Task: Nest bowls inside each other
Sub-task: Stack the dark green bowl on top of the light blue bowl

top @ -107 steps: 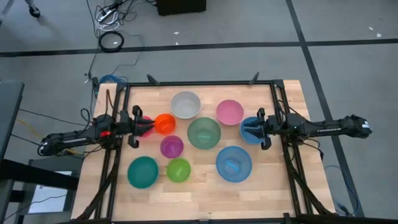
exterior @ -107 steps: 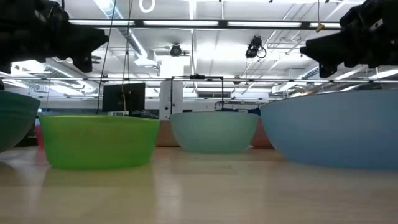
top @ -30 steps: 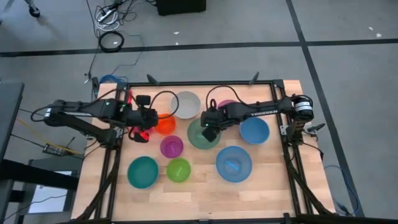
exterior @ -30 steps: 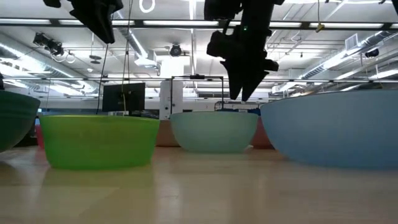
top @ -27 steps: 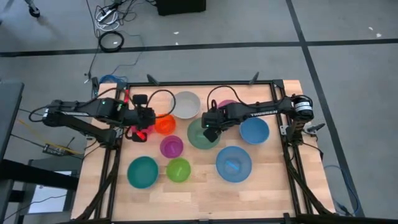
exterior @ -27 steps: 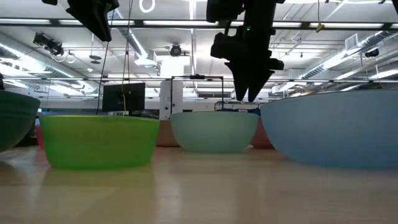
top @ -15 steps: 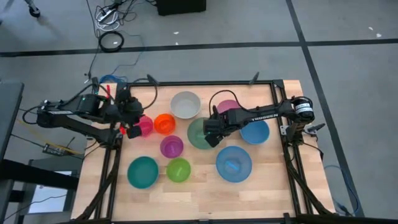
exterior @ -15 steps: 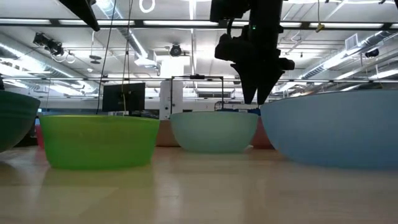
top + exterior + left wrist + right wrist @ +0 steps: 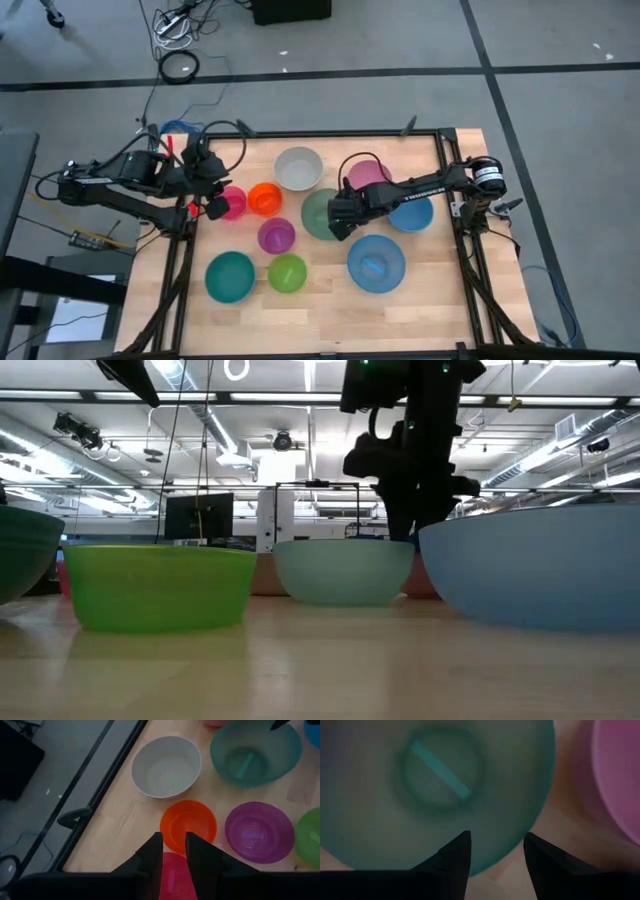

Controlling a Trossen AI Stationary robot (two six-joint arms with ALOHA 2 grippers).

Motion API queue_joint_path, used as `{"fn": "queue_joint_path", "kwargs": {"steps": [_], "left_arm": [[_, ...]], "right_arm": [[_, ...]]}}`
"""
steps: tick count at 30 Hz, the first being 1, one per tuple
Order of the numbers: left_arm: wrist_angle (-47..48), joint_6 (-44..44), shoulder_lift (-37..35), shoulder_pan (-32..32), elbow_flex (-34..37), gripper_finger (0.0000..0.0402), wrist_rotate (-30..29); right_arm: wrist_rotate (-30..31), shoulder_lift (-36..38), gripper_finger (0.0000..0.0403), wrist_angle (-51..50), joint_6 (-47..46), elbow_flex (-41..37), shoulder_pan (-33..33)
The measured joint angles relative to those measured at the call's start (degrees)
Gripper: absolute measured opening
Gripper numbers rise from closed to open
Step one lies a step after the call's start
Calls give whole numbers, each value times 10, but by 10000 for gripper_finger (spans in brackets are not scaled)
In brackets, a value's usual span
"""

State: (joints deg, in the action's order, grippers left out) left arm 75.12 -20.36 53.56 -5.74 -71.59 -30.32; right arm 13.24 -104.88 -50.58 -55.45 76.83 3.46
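Observation:
Several plastic bowls stand apart on the wooden table. My right gripper [image 9: 338,224] hangs open over the green bowl [image 9: 320,208], pointing down. In the right wrist view [image 9: 495,851] one finger is over the bowl's inside and the other outside its rim [image 9: 512,851]. The low view shows it [image 9: 405,528] reaching down to that rim. My left gripper [image 9: 213,205] is raised at the table's left edge, beside the magenta bowl [image 9: 233,203]. Its fingers [image 9: 173,851] stand a narrow gap apart with nothing between them. The orange bowl [image 9: 188,825] lies just beyond.
Around the green bowl stand the white-grey bowl [image 9: 298,168], pink bowl [image 9: 366,175], purple bowl [image 9: 276,236] and a blue bowl [image 9: 412,212] under the right arm. Nearer the front are the teal bowl [image 9: 229,276], lime bowl [image 9: 287,272] and large blue bowl [image 9: 376,263].
My left gripper has risen and drawn back toward the table's left edge, off the magenta bowl, rolling its wrist as it went. My right gripper has sunk toward the green bowl's rim and shifted slightly toward the near edge. No bowl has moved.

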Motion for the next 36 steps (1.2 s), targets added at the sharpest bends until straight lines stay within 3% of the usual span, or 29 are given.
{"fn": "queue_joint_path", "kwargs": {"steps": [12,21,29,36], "left_arm": [[-11,3,0,0,0,92,-1],[-11,2,0,0,0,92,-1],[-11,2,0,0,0,92,-2],[-12,1,0,0,0,92,-2]], "right_arm": [[1,0,142,95,-5,-56,-21],[3,0,9,106,14,-60,-29],[-15,11,3,113,36,-60,-35],[-19,96,1,116,83,-60,-36]]}}
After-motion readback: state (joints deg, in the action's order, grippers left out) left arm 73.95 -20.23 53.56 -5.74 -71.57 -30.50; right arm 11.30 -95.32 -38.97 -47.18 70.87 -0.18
